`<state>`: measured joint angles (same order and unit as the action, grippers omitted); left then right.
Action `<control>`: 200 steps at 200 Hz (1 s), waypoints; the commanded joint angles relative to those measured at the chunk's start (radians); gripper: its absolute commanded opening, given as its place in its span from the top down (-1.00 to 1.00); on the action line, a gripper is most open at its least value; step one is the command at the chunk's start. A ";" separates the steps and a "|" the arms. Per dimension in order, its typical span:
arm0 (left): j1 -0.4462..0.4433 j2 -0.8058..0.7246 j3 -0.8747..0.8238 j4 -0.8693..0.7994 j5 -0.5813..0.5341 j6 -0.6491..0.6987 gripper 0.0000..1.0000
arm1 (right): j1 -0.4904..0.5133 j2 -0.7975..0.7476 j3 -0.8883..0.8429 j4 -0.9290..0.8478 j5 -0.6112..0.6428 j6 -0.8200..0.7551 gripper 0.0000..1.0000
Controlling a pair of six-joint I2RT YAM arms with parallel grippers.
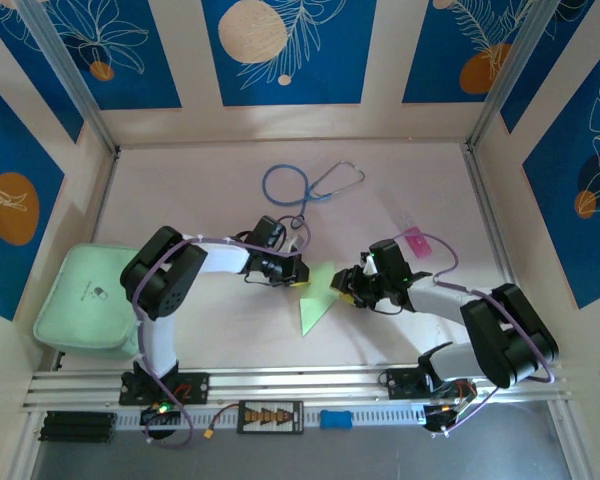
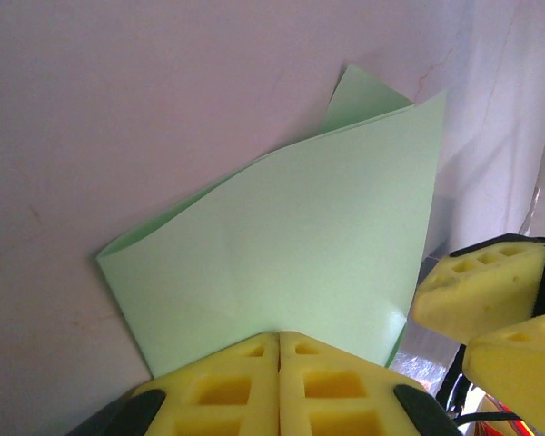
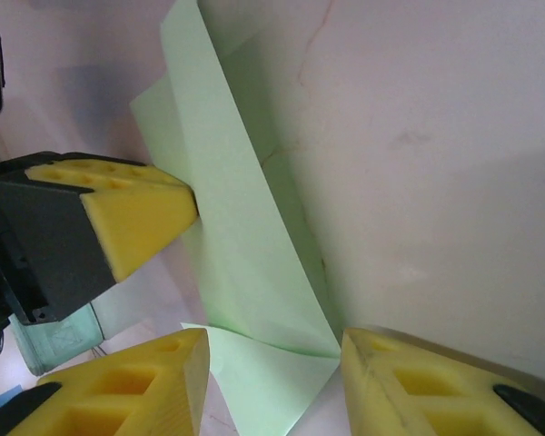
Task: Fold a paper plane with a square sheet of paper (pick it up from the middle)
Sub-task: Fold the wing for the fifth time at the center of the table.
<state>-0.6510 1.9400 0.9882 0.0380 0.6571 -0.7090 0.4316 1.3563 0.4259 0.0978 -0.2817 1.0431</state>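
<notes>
The square sheet of paper [image 1: 316, 298], thin and pale green, is folded over and stands partly raised off the table between my two grippers. My left gripper [image 1: 302, 274] holds its upper left edge. In the left wrist view the yellow fingertips [image 2: 254, 350] are pressed together at the left gripper [image 2: 280, 334], with the sheet [image 2: 291, 254] rising from them. My right gripper [image 1: 342, 287] is at the sheet's right side. Seen from the right wrist, the right gripper [image 3: 272, 350] is open and a corner of the sheet [image 3: 254, 263] lies loose between its fingers. A paper plane is out of view.
A mint-green plastic box stands at the table's left edge. A blue stethoscope [image 1: 300, 186] sits behind the grippers, and a small pink object [image 1: 416, 240] is at the back right. Metal rails [image 1: 300, 382] run along the near edge. Walls close in three sides.
</notes>
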 commanded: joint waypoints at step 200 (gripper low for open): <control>-0.004 -0.004 -0.040 -0.056 0.002 -0.019 0.82 | -0.052 0.174 0.063 0.177 -0.221 -0.110 0.35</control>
<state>-0.6502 1.9385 0.9825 0.0483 0.6575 -0.7269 0.3908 1.4921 0.4595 0.2329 -0.4290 0.9653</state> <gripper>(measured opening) 0.090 0.336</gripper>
